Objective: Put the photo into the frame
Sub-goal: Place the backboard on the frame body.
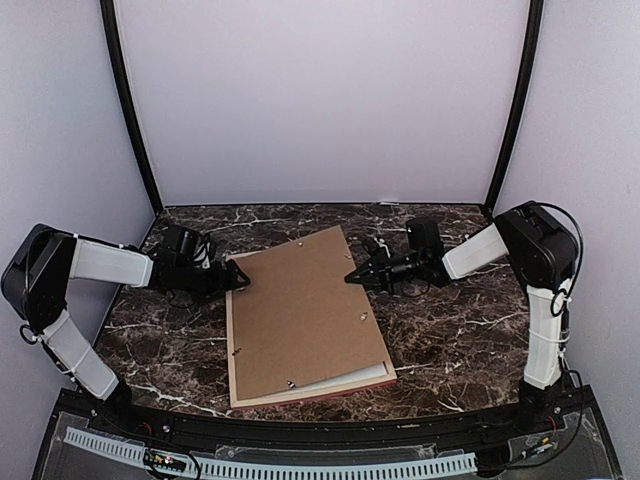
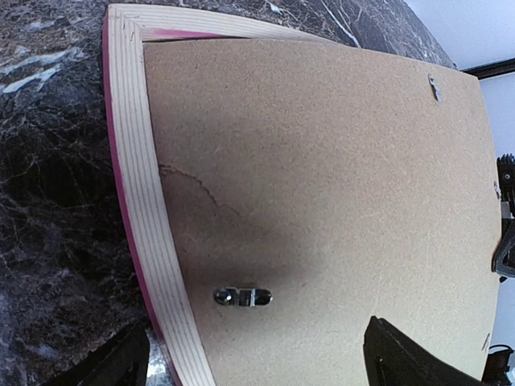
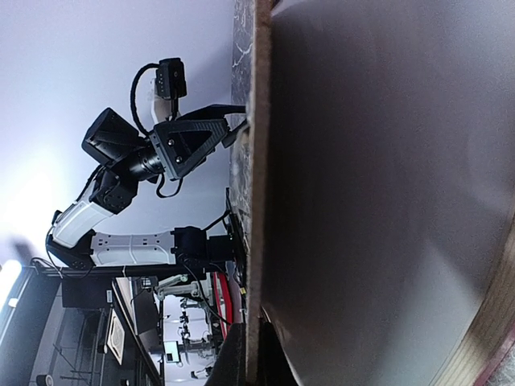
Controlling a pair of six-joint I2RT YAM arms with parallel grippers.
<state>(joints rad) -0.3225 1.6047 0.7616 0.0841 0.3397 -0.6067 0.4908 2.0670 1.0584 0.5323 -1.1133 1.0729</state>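
Status: assembly is partly done and not closed up.

The frame (image 1: pixel 233 345) lies face down on the counter (image 1: pixel 450 330), its tan wooden back upward and a pink-red edge showing along the outside. A brown backing board (image 1: pixel 305 310) sits askew over it, its right side held up off the frame by the right claw. In the left wrist view the board appears to ride over the far rail instead of dropping inside it.

The photo's printed face is not visible anywhere. A white strip (image 1: pixel 352 377) shows from under the board at the near right corner. It may be the photo's white back or a mat, and I cannot tell which. If it is the photo, it is under the board, within the frame's outline.

The left claw (image 1: pixel 240 278) stands wide apart at the frame's far left corner, gripping nothing. The right claw (image 1: pixel 352 277) is closed together at the board's right edge. It pinches the thin board.

Outstanding, in my judgement: square the board into the recess and turn the clips, one of which (image 2: pixel 243 297) lies unturned on the board.
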